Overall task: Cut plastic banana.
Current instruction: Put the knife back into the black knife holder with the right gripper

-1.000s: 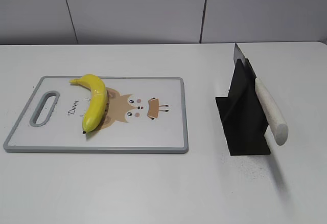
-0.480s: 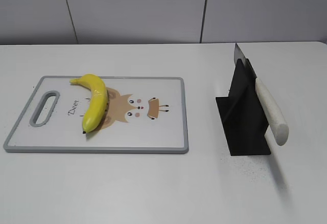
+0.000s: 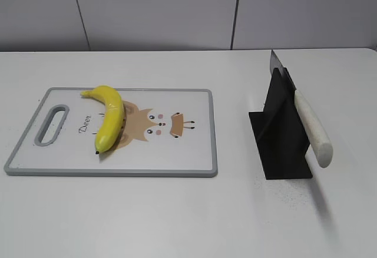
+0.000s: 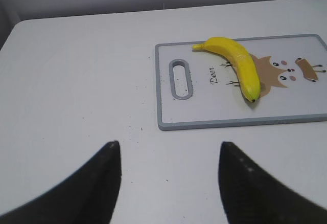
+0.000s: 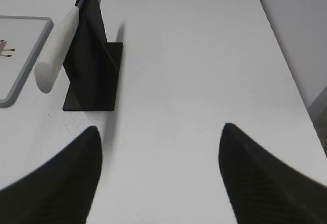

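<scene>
The plastic banana is glossy yellow and curved. It lies on the left half of a white cutting board with a grey rim and a deer drawing. It also shows in the left wrist view. A knife with a white handle rests tilted in a black stand, blade tip up; it shows in the right wrist view too. My left gripper is open and empty over bare table, near the board's handle end. My right gripper is open and empty, to the right of the stand. Neither gripper shows in the exterior view.
The board has a slot handle at its left end. The white table's right edge runs close beside my right gripper. A grey wall stands behind the table.
</scene>
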Controlling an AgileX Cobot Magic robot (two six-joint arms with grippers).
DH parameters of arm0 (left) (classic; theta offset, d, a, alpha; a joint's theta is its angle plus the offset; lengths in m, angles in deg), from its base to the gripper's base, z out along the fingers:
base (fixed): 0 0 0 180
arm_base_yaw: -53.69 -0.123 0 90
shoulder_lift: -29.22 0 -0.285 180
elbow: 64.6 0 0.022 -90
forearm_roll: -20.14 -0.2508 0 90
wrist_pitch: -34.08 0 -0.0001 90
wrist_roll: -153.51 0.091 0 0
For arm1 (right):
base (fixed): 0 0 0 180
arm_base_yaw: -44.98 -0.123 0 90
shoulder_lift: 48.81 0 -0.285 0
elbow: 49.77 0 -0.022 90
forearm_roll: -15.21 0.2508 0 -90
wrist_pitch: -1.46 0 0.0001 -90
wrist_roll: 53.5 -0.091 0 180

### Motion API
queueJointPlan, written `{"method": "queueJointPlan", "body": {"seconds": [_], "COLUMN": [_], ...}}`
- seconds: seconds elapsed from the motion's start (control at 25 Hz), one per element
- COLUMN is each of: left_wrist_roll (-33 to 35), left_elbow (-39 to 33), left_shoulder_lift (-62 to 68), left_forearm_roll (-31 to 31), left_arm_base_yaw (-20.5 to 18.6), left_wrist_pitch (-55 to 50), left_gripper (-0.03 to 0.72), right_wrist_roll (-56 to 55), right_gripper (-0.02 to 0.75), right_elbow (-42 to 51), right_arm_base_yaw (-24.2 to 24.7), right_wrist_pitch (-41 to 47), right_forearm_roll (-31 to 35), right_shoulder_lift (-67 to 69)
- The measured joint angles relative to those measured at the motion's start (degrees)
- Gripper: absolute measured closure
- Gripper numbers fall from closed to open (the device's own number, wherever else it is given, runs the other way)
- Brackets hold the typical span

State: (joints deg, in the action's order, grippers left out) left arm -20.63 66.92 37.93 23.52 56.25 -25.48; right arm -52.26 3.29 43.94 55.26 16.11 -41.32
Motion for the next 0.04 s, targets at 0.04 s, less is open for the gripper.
{"method": "queueJointPlan", "body": {"seconds": [0.04], "left_wrist_roll": [0.00], "left_elbow": [0.00], "left_shoulder_lift": [0.00], "left_forearm_roll": [0.00], "left_arm_base_yaw": [0.00], "left_wrist_pitch": [0.00], "left_gripper": [0.104], "right_wrist_roll": [0.00], "right_gripper": [0.181], "right_elbow": [0.00], "right_arm_base_yaw": [0.00], "right_wrist_pitch": [0.00], "right_forearm_roll": [0.00], "right_shoulder_lift": [0.00]}}
